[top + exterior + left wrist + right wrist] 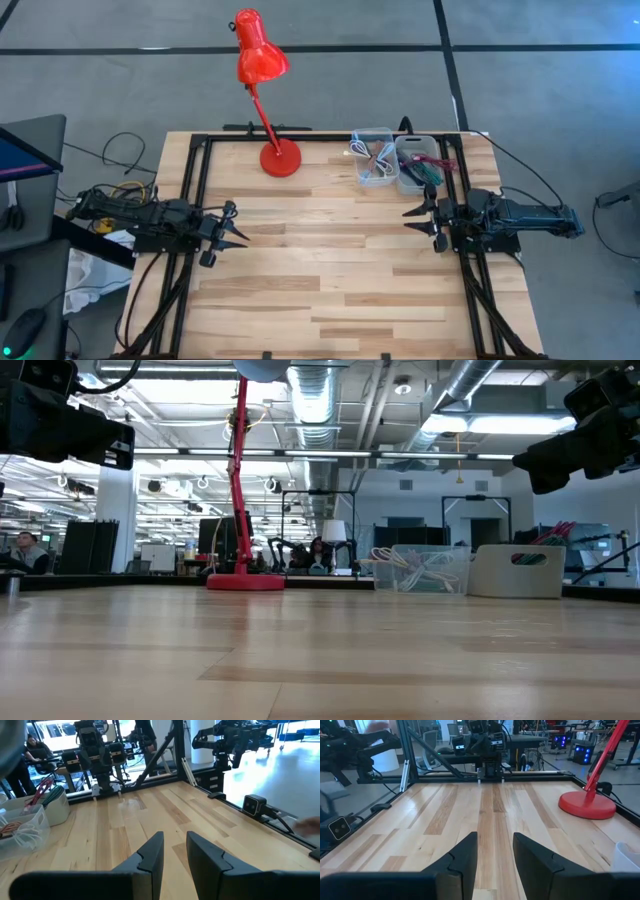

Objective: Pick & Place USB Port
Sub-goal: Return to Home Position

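Two small bins stand at the table's far right: a clear one [373, 156] [415, 570] full of pale coiled cables, and a white one [419, 166] [519, 570] with red and green cables. I cannot single out a USB part among them. My left gripper [228, 231] [175, 851] hovers open over the table's left side. My right gripper [424, 221] [495, 851] hovers open over the right side, just nearer than the bins. Both point toward the table's middle and hold nothing.
A red desk lamp stands by its round base [280, 158] [587, 805] at the far middle, its shade [259, 48] leaning beyond the far edge. A black frame rail [196, 175] runs along the table's edges. Bare wood [330, 260] lies between the grippers.
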`<state>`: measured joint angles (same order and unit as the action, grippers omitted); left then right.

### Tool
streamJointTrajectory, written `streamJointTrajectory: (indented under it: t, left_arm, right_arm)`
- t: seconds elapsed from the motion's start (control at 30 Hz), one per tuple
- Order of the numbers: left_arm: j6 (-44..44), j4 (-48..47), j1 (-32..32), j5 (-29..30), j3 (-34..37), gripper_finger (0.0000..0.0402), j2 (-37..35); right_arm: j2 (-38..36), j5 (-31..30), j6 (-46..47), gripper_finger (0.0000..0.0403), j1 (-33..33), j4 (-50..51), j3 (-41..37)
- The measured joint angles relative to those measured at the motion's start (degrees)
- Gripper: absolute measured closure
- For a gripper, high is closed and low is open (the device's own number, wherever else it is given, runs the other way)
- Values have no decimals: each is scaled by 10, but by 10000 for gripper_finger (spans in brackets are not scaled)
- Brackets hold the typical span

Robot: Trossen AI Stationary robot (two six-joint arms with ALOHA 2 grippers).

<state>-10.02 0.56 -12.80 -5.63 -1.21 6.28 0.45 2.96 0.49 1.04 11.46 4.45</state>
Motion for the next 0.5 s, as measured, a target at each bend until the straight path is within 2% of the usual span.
streamJointTrajectory:
  t: [0.5]
  left_arm:
    - [0,8,0,0,0,318,0]
  right_arm:
    - [0,0,0,285,0,0,0]
